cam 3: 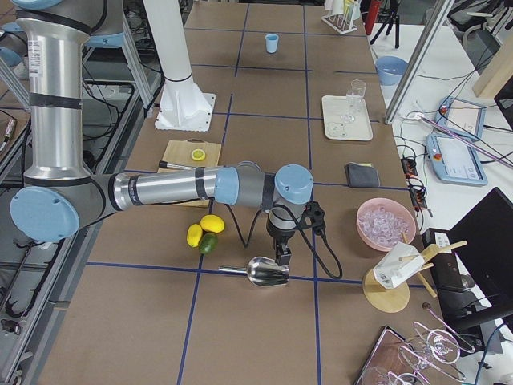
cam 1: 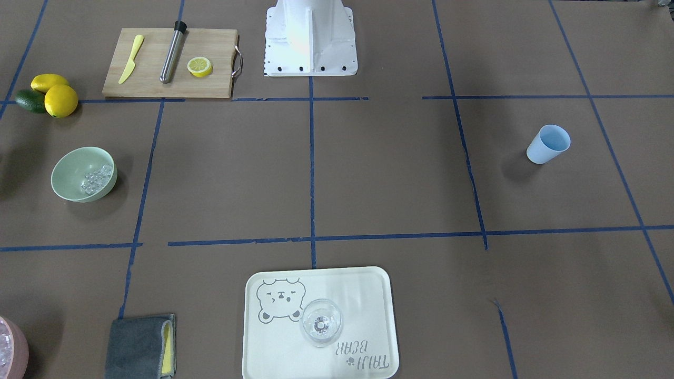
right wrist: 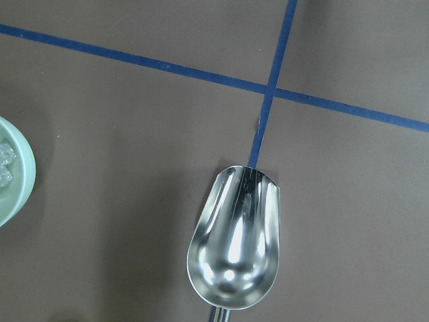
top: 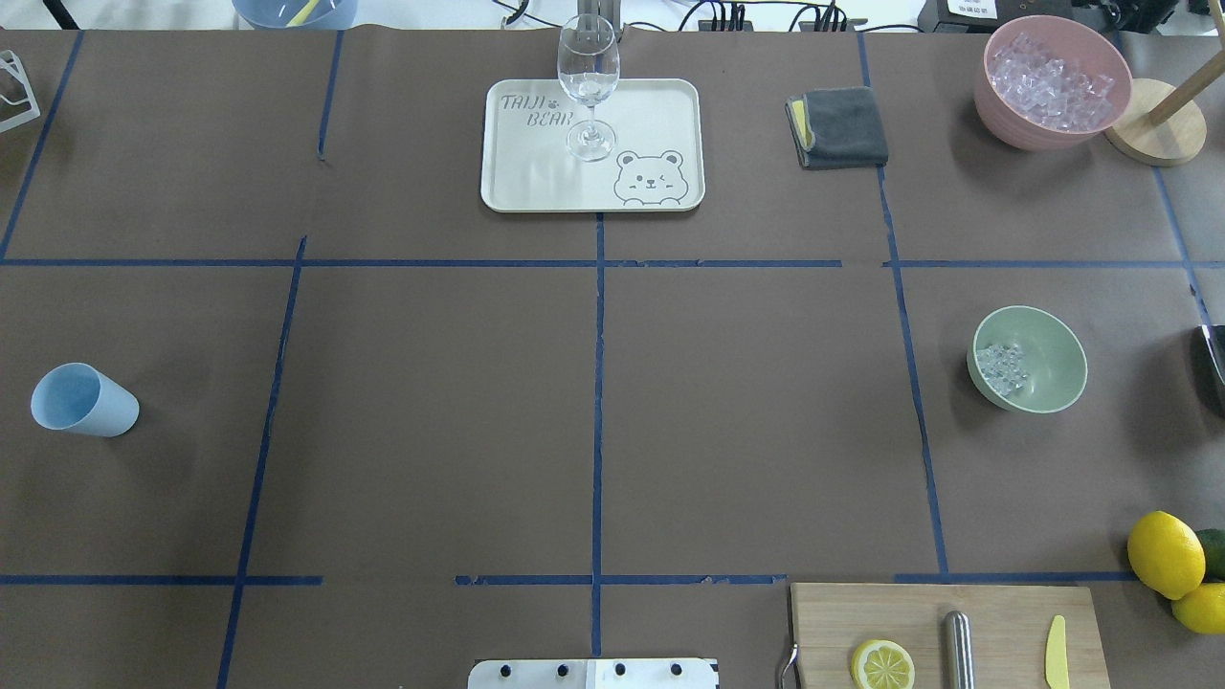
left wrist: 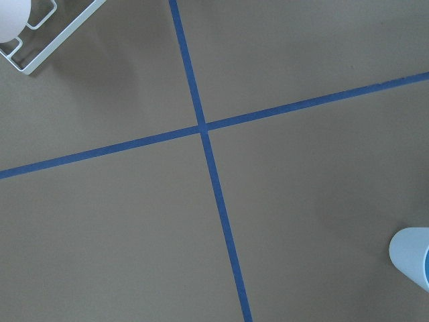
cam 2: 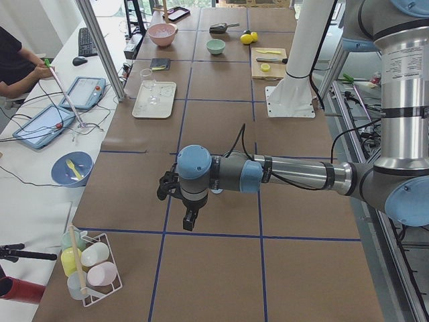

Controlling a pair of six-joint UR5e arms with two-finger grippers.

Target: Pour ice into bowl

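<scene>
Showing "TAIJI BEAR" in grey letters, printed on the cream tray [top: 660, 115] in one corner, with a small paw mark beside it; reading upside down in the front-facing view, upright overhead.

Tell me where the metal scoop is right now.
In the exterior right view the metal scoop lies on the table on the robot's right, just below the right tool, between the lime and the pink bowl.
</scene>
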